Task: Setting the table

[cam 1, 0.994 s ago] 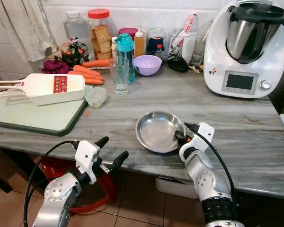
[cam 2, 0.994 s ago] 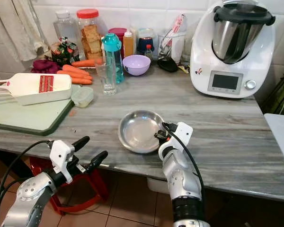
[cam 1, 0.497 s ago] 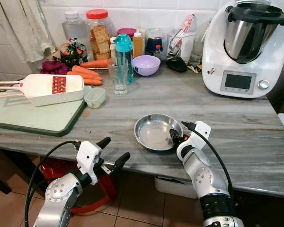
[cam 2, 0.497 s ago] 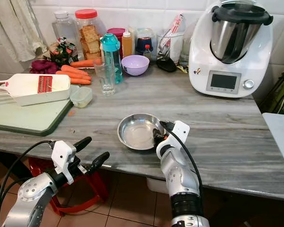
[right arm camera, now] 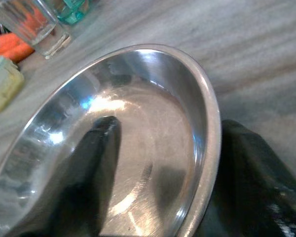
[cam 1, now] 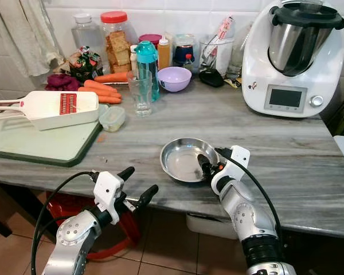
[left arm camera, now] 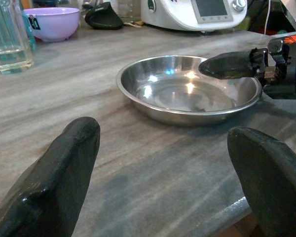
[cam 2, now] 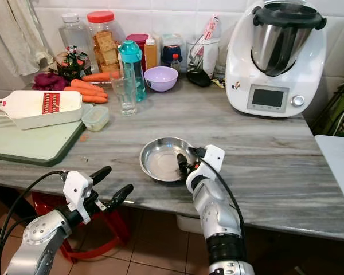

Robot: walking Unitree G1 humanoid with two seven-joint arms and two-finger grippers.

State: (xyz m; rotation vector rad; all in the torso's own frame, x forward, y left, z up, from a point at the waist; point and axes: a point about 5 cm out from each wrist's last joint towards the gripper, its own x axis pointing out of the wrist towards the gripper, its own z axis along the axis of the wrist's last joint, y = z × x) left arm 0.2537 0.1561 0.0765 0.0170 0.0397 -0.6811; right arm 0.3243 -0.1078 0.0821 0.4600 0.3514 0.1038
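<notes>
A shallow steel bowl [cam 1: 180,160] rests on the grey marble counter [cam 1: 286,149] near its front edge. My right gripper [cam 1: 209,164] is open and straddles the bowl's right rim. In the right wrist view one black finger [right arm camera: 96,158] lies inside the bowl [right arm camera: 138,98] and the other sits outside, under the rim, with a gap left. My left gripper [cam 1: 136,183] hangs open in front of the counter edge, left of the bowl, holding nothing. Its wrist view looks across the counter at the bowl [left arm camera: 177,94].
A drinking glass [cam 1: 140,91], teal bottle [cam 1: 146,63] and purple bowl [cam 1: 175,78] stand behind the steel bowl. To the left are a green cutting board [cam 1: 40,140], white slicer [cam 1: 51,107], carrots [cam 1: 100,89] and a small lidded container [cam 1: 113,117]. A white food processor [cam 1: 295,57] fills the back right.
My right gripper has opened and let go of the bowl's rim; one finger still reaches inside the bowl. The camera has shifted slightly. The left arm is almost still.
</notes>
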